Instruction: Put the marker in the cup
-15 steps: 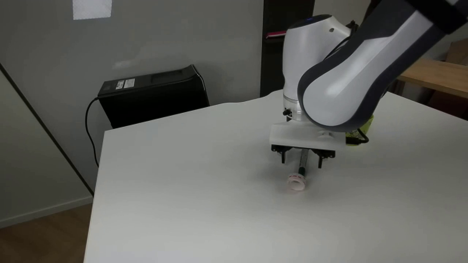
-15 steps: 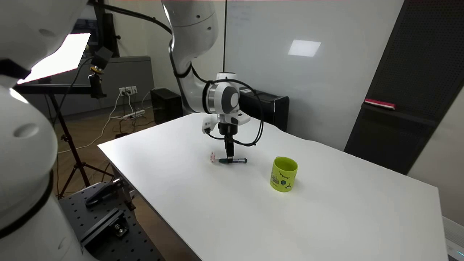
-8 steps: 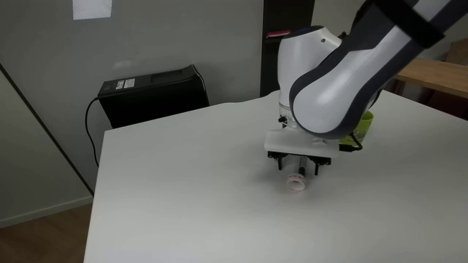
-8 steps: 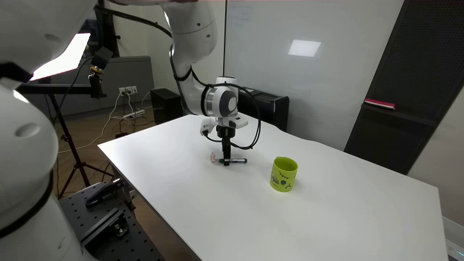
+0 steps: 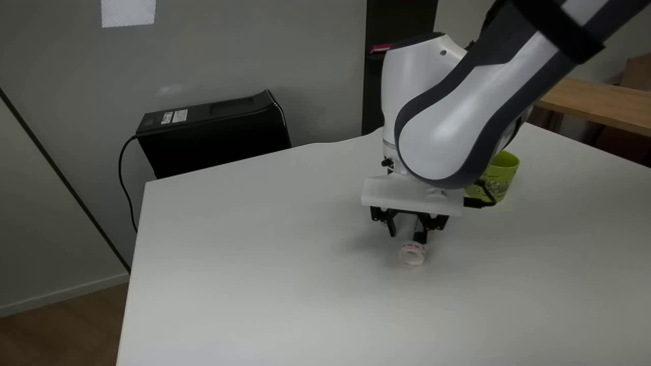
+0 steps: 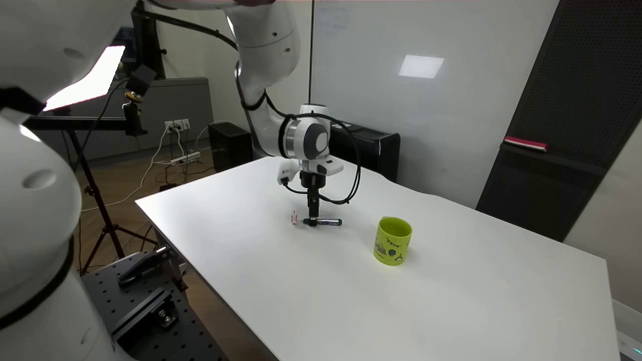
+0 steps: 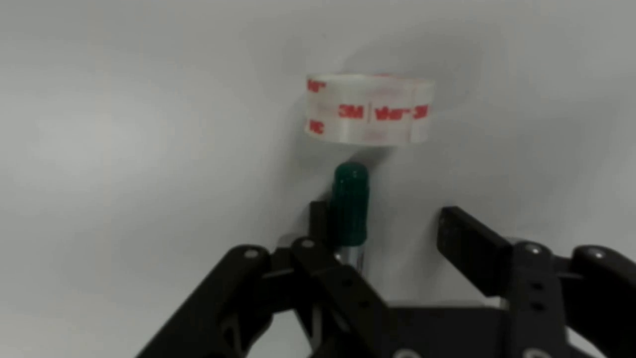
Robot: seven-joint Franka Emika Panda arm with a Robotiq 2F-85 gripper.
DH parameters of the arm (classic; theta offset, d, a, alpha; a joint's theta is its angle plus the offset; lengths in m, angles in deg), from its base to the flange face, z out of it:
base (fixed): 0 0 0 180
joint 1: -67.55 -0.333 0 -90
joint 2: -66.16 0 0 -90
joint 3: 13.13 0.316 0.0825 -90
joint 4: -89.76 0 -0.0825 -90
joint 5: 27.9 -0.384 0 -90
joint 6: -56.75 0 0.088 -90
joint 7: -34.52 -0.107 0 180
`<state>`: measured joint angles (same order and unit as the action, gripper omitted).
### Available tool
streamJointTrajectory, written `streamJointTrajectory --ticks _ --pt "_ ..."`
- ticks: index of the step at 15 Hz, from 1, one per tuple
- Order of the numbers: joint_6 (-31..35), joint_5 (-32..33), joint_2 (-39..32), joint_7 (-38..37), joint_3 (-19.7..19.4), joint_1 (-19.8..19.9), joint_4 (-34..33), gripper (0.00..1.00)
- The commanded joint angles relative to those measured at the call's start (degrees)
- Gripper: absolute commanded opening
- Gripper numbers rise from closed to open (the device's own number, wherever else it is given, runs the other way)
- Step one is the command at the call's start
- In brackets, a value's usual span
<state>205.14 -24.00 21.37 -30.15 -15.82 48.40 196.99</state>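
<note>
One white table [image 6: 476, 301]: smooth-looking, likely offering little to stop rolling.
Gripper [image 7: 384, 223]: down over the marker [image 6: 328, 222], spread at the jaws, not gripping anything; with one finger [image 7: 318, 216] touching or just beside the green cap [image 7: 351, 201], cannot tell which, and the opposite finger [image 7: 469, 248] well apart.
Lime-green cup [image 6: 392, 241]: upright, well apart from the marker; probably rigid and steady.
Marker: lying flat on the table, between the fingers near the cap end; probably light, stiff, hard to break, slick enough to turn in a loose pinch. Best taken squarely across the barrel [image 7: 354, 256], nearer the middle, for balance.
Tape ring [image 7: 370, 110]: standing on edge just off the cap's tip; likely light and easily toppled.
Green cap: possibly prone to pulling loose, so poor to lift by.
</note>
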Motion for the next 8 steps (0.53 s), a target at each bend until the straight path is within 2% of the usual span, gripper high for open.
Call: streamJointTrajectory --ticks 1,6,7,8 --pt "-2.0 -1.6 -1.5 0.3 -0.3 -0.2 -2.4 0.31" --pt "-7.6 -2.2 -1.1 -1.4 -1.1 -0.2 -4.4 0.02" --pt "-8.8 -2.3 -0.8 -1.7 -1.2 -0.2 -4.8 0.06" --pt "-9.4 -2.2 -0.6 -1.9 -1.4 -0.2 -5.1 0.05"
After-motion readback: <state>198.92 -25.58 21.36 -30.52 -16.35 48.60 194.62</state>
